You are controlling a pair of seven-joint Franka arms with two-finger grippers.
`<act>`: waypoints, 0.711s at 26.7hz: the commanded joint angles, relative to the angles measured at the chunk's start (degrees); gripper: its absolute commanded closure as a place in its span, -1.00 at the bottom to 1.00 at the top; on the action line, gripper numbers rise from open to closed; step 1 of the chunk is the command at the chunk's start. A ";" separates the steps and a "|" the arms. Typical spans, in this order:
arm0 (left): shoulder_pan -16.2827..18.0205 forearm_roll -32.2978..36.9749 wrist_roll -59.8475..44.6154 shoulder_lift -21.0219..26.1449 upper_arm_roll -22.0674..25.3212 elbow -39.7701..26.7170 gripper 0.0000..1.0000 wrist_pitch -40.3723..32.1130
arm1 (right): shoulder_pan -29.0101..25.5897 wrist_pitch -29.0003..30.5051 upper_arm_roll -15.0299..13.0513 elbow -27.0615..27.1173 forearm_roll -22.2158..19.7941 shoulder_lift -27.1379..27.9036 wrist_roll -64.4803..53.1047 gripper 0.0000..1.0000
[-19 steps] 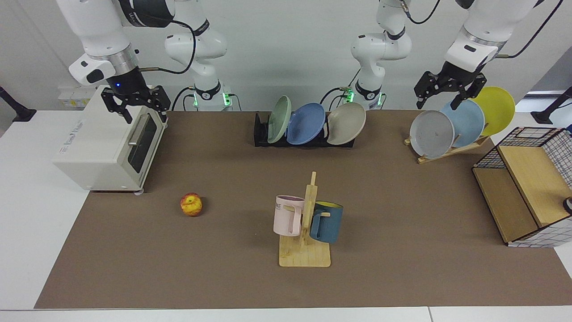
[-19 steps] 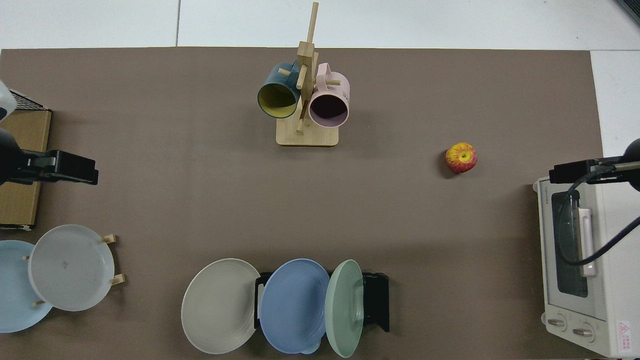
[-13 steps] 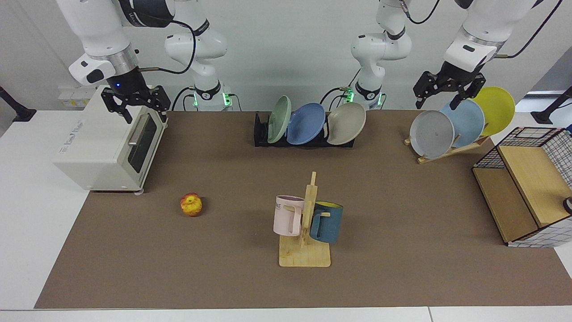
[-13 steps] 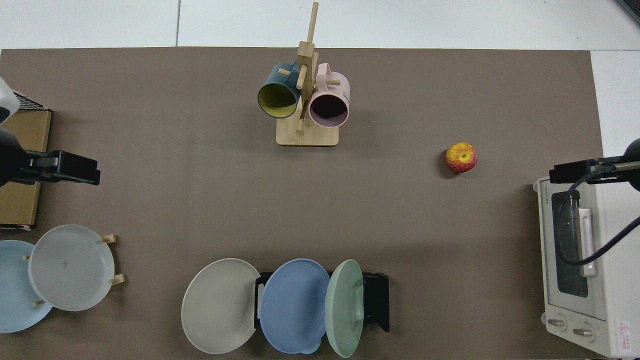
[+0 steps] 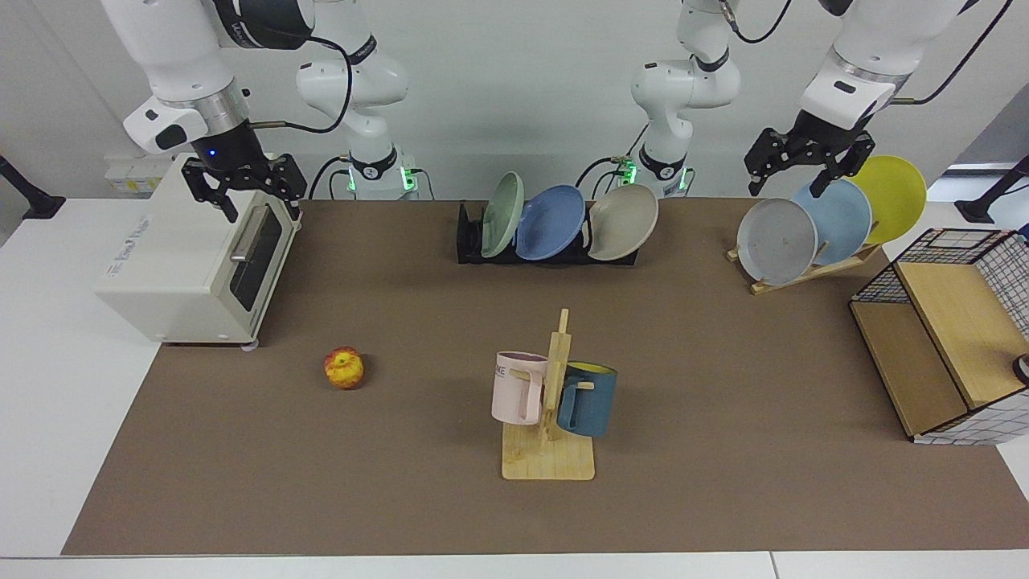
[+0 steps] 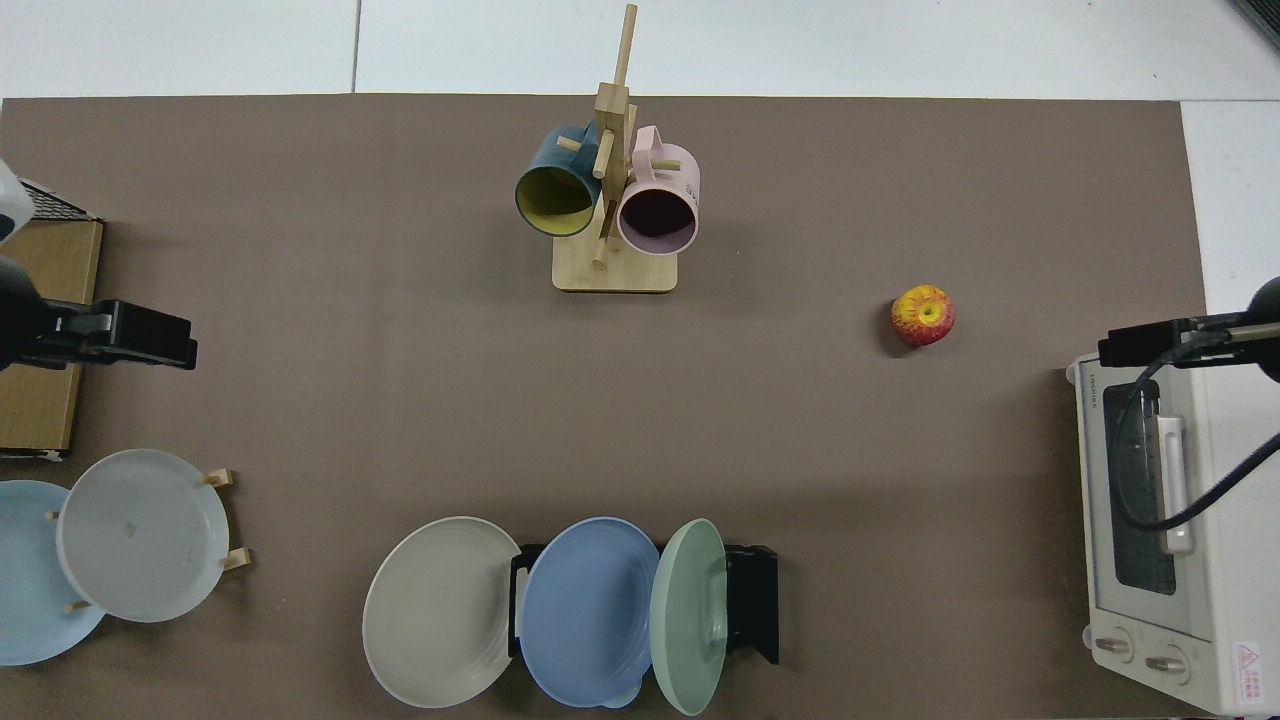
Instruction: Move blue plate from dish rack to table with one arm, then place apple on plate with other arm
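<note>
The blue plate [image 5: 551,223] [image 6: 585,610] stands on edge in the black dish rack [image 5: 468,241] [image 6: 757,600] at the back middle, between a green plate and a beige plate. The apple [image 5: 344,368] [image 6: 923,315] lies on the brown mat of the table [image 5: 386,458] [image 6: 350,330], in front of the toaster oven. My left gripper [image 5: 785,189] [image 6: 150,338] hangs open and empty above the wooden plate rack, far from the blue plate. My right gripper [image 5: 262,211] [image 6: 1140,346] hangs open and empty over the toaster oven's front top edge.
A wooden mug stand [image 5: 549,450] [image 6: 614,262] with a pink and a dark blue mug stands mid-table. A tilted wooden rack [image 5: 808,273] holds grey, sky-blue and yellow plates. A toaster oven [image 5: 189,257] [image 6: 1160,540] and a wire-and-wood shelf [image 5: 949,338] flank the mat.
</note>
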 commanded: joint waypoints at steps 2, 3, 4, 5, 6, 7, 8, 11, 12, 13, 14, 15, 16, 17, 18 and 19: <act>0.18 -0.76 -0.23 -1.04 0.06 -0.98 -1.00 -1.04 | 0.04 0.46 0.00 -0.48 -0.44 -0.54 -1.25 -0.99; 0.00 -0.77 -0.23 -1.57 0.06 -1.68 -1.00 -1.04 | 0.04 0.46 0.00 -0.48 -0.44 -0.54 -1.25 -0.99; -0.17 -0.85 -0.14 -2.27 0.06 -2.56 -1.00 -0.78 | 0.04 0.46 0.00 -0.48 -0.44 -0.54 -1.25 -0.99; -0.35 -0.85 -0.14 -2.71 0.06 -3.44 -1.00 -0.69 | 0.04 0.46 0.00 -0.48 -0.44 -0.54 -1.25 -0.99; -0.44 -0.85 -0.05 -3.24 0.06 -4.32 -1.00 -0.51 | -0.05 0.46 0.00 -0.48 -0.44 -0.54 -1.25 -0.99; -0.53 -0.85 0.03 -3.85 0.06 -5.28 -1.00 -0.51 | -0.05 0.46 0.00 -0.48 -0.44 -0.54 -1.25 -0.99; -0.53 -0.94 0.21 -4.29 -0.11 -5.99 -1.00 -0.25 | -0.05 0.46 0.00 -0.48 -0.44 -0.54 -1.25 -0.99; -0.70 -1.12 0.65 -5.96 -0.20 -8.71 -1.00 0.10 | -0.05 0.46 0.00 -0.48 -0.88 -0.54 -1.51 -0.99; -0.70 -1.38 0.65 -6.93 -0.20 -10.29 -1.00 0.45 | -0.23 0.46 -0.08 -0.48 -1.32 -0.54 -1.51 -0.99; -0.70 -1.56 0.74 -7.89 -0.20 -11.78 -1.00 1.06 | -0.58 0.37 -0.09 -0.48 -1.32 -0.54 -1.60 -0.99; -0.70 -1.73 0.65 -9.03 -0.29 -13.45 -1.00 1.85 | -0.75 -0.32 -0.26 -0.48 -0.54 -0.54 -1.77 -0.99; -0.79 -1.82 0.56 -10.26 -0.37 -15.29 -1.00 2.64 | -0.67 -0.33 -0.35 -0.48 -0.53 -0.63 -1.95 -0.99; -0.88 -1.91 0.47 -11.49 -0.55 -17.23 -1.00 3.17 | -0.23 0.02 -0.35 -0.48 -0.88 -0.63 -2.30 -0.99; -1.05 -2.00 0.30 -12.64 -0.64 -18.81 -1.00 3.44 | 0.12 0.63 -0.44 -0.66 -1.32 -0.63 -2.74 -0.99; -1.66 -2.17 0.12 -13.43 -0.64 -20.05 -1.00 3.44 | 0.21 0.90 -0.35 -0.74 -1.32 -0.28 -2.83 -0.99; -2.28 -2.87 0.12 -14.13 -0.64 -21.28 -1.00 3.44 | 0.21 1.68 -0.17 -0.83 -1.32 0.16 -2.74 -0.99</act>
